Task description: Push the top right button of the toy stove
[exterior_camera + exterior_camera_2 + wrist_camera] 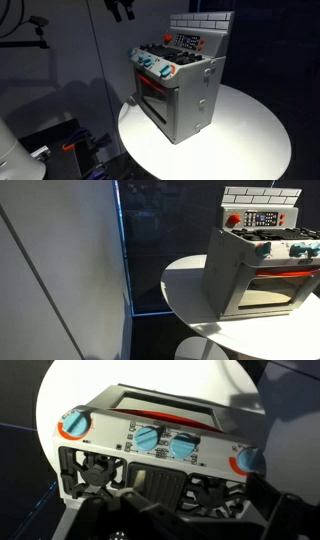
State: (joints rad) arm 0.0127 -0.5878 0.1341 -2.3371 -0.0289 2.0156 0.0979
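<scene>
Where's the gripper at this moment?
In an exterior view the gripper hangs at the picture's top edge, but really at about the height of the toy stove's cooktop and off toward its door side.

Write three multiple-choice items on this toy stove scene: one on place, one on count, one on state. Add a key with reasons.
1. Where does the boxy grey toy stove stand?
A) on a round white table
B) on the floor
C) on a wall shelf

2. How many round blue knobs does the wrist view show?
A) one
B) two
C) four

3. The stove's windowed door is:
A) hanging open
B) taken off
C) shut

Key:
1 A: both exterior views show it on the tabletop.
2 C: two blue knobs sit side by side between two more with red-orange rings.
3 C: the door lies flush with the stove front.
</scene>
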